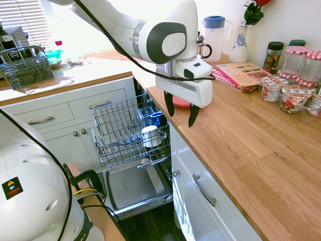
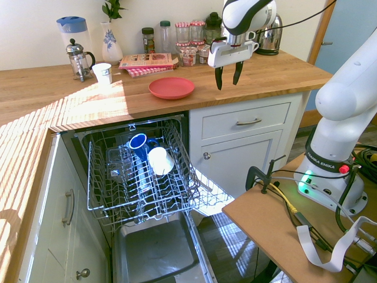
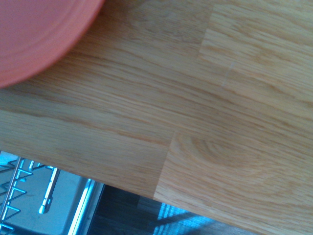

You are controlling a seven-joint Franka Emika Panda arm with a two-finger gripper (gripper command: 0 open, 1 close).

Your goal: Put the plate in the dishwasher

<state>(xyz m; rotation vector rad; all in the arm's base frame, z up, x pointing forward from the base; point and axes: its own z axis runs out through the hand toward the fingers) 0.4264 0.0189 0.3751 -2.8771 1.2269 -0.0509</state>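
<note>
The only print that reads clearly is "FRANKA EMIKA", running up the white arm near its base in the second exterior view. The booklet [image 2: 149, 59] lying on a red-checked cloth [image 2: 139, 71] has a printed cover, but its words are too small to make out, and the labels on the red-checked-lidded jars [image 1: 296, 85] and the dark spice jars [image 2: 148, 40] are likewise illegible.

The gripper [image 2: 228, 76] hangs above the wooden countertop [image 2: 70, 94], pointing straight down, its two dark fingers [image 1: 169, 103] spread wide with nothing between them. The coral-red plate [image 2: 171, 88] lies flat on the countertop near the front edge, directly above the open dishwasher [image 2: 141, 171]. In the second exterior view the plate sits lower and to the left of the gripper, clearly apart from it; in the first exterior view only a sliver of it shows behind the fingers. In the wrist view a curved part of the plate fills one corner, with bare wood over most of the picture.

The dishwasher's wire rack [image 2: 126, 194] is pulled out, holding a blue cup [image 2: 138, 142] and a white cup [image 2: 159, 160]
</note>
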